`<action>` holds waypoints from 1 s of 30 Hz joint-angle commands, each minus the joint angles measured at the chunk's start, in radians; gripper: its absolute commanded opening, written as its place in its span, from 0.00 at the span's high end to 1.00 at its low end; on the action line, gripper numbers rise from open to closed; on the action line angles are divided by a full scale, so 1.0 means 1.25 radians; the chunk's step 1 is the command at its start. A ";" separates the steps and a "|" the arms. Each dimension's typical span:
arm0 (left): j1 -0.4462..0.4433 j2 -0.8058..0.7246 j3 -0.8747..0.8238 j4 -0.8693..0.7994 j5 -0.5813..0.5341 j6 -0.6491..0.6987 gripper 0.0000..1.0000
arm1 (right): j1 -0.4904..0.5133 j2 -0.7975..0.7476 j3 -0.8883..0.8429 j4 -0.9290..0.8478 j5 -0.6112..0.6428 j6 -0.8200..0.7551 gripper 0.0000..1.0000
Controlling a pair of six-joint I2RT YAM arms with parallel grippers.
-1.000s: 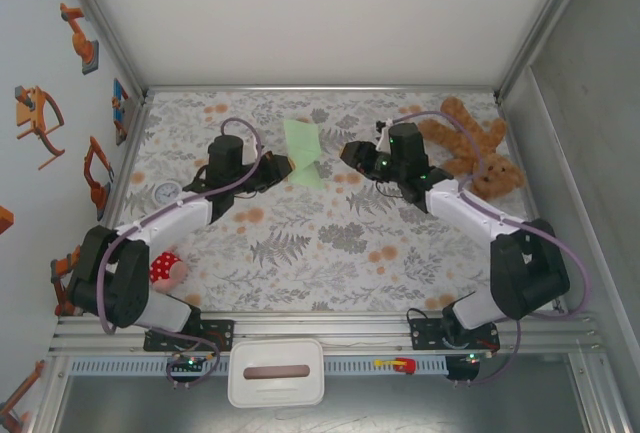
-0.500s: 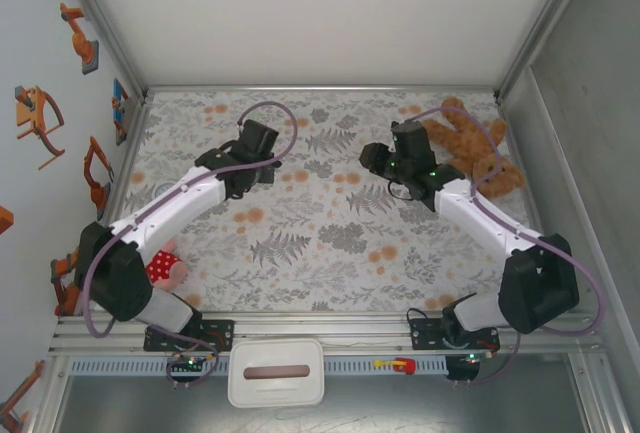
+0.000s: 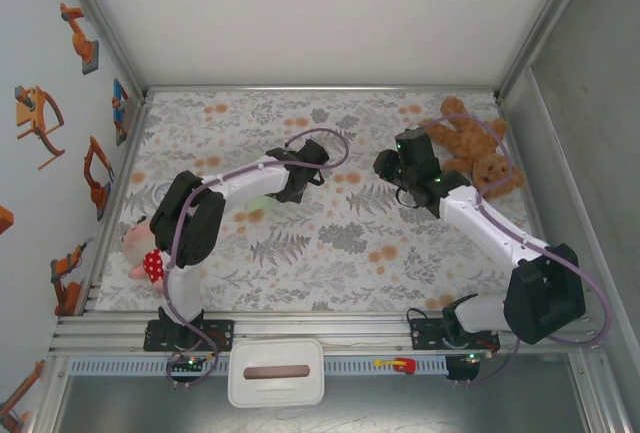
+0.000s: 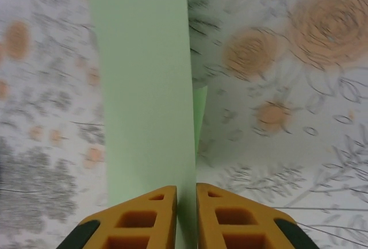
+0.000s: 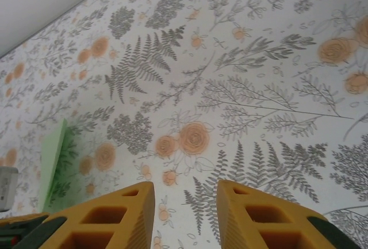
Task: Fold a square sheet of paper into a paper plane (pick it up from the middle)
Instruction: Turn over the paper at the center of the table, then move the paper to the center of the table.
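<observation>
**Left gripper** (image 4: pixel 186 188): yellow ribbed fingers (image 4: pixel 155 211) nearly together, only a thin slit between them. They are letting go of the near edge of the pale mint-green folded sheet of paper (image 4: pixel 144 88).

**Pale mint-green folded sheet of paper:** it runs away from the left fingertips as one long flat panel. A second, darker green layer shows along its right edge. It throws a soft shadow on the cloth to the right. In the right wrist view it is a narrow green sliver (image 5: pixel 54 160) at the left, above the cloth. In the top view the left gripper (image 3: pixel 308 168) sits near the table's middle, towards the far side.

**Right gripper** (image 5: pixel 185 187): yellow fingers (image 5: pixel 129 209) clearly apart, nothing between them, hanging over bare cloth. In the top view it (image 3: pixel 385 165) faces the left gripper across a gap.

**Floral tablecloth** (image 3: pixel 330 243): white, printed with grey ferns and orange roses.

**Brown plush teddy bear** (image 3: pixel 478 153): lies at the far right corner, just beyond the right arm's wrist.

**Pink plush toy with a red dotted scarf** (image 3: pixel 140 251): at the left edge, beside the left arm.

**White rectangular tub** (image 3: pixel 276 373): on the front rail, between the two bases.
</observation>
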 commanded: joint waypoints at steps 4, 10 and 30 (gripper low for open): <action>0.010 -0.015 0.009 0.068 0.271 -0.073 0.71 | -0.009 -0.015 -0.015 -0.023 0.035 0.024 0.67; 0.077 -0.124 -0.077 0.191 0.501 -0.109 0.46 | -0.004 0.061 0.014 0.008 -0.073 -0.005 0.67; 0.418 -0.458 -0.464 0.296 0.523 -0.251 0.03 | 0.260 0.601 0.349 0.234 -0.361 0.116 0.88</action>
